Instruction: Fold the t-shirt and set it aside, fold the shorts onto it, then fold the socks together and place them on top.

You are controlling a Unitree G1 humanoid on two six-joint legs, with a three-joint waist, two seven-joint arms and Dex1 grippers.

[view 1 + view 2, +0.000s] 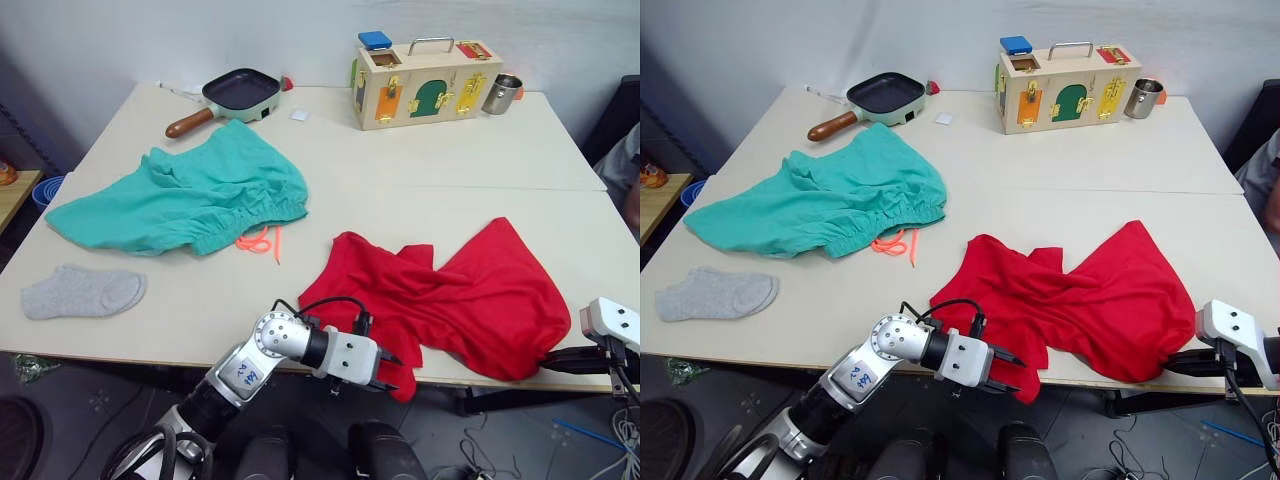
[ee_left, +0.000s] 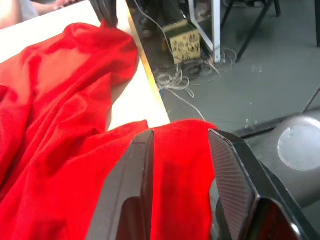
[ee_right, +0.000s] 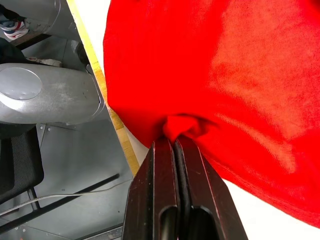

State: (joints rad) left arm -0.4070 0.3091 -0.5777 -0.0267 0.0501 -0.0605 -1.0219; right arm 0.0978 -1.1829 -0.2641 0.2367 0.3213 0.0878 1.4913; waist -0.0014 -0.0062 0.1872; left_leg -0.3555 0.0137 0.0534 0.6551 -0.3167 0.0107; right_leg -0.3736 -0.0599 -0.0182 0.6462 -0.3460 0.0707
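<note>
Plain colours on a cream desk (image 1: 420,190)
T-shirt (image 1: 470,290) is seen red, shorts (image 1: 190,195) teal with orange drawstring (image 1: 262,242), sock (image 1: 82,292) grey.

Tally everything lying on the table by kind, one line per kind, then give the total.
Red t-shirt: 1
Teal-green shorts: 1
Grey sock: 1 visible piece
Frying pan: 1
Wooden latch box: 1
Metal cup: 1
Small white square: 1
Total: 7

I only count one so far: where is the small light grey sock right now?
The small light grey ankle sock lies flat near the table's front left corner, just in front of the teal-green shorts.
</note>
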